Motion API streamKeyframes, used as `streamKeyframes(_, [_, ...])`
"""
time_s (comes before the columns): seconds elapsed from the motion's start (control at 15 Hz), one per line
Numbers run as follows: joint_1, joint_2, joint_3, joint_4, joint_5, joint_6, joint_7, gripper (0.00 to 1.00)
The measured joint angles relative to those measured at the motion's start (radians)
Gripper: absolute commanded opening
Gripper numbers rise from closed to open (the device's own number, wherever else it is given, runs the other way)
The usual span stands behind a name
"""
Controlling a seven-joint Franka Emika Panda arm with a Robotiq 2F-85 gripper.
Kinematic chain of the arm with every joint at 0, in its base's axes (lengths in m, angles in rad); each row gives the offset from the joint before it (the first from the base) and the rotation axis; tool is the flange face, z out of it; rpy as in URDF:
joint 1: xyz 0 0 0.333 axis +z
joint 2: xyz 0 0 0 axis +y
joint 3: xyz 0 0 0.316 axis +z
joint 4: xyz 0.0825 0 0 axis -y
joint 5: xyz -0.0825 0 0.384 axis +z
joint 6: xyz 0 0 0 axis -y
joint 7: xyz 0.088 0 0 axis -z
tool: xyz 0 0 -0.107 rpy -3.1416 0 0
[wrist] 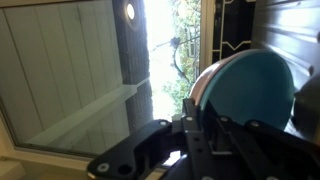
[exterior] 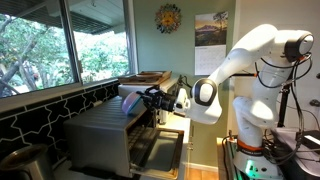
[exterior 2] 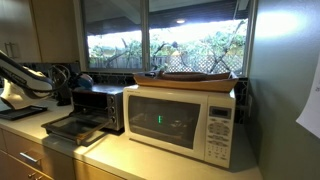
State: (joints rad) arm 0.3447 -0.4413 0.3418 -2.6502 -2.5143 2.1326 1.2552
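One teal round glazed bowl (wrist: 245, 90), right of centre in wrist view, edge-on at black gripper (wrist: 203, 120) above steel toaster oven (exterior: 100, 135); grip indiscernible. Probably placement step; gentle withdrawal needed next.

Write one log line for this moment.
pincer: by toaster oven | door: open | teal dish: close to pincer | grip: unclear

In an exterior view the toaster (exterior 2: 100, 108) sits at the microwave's (exterior 2: 175, 120) nine o'clock, both on the counter (exterior 2: 125, 160); a tray (exterior 2: 190, 80) lies on the microwave, a window (exterior 2: 190, 40) behind.
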Motion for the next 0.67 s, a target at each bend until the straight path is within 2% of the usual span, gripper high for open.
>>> streamKeyframes(0.47, [-0.082, 0.035, 0.03, 0.012, 0.0, 0.031, 0.0, 0.98])
streamKeyframes(0.67, [-0.121, 0.034, -0.007, 0.05, 0.0, 0.134, -0.017, 1.0])
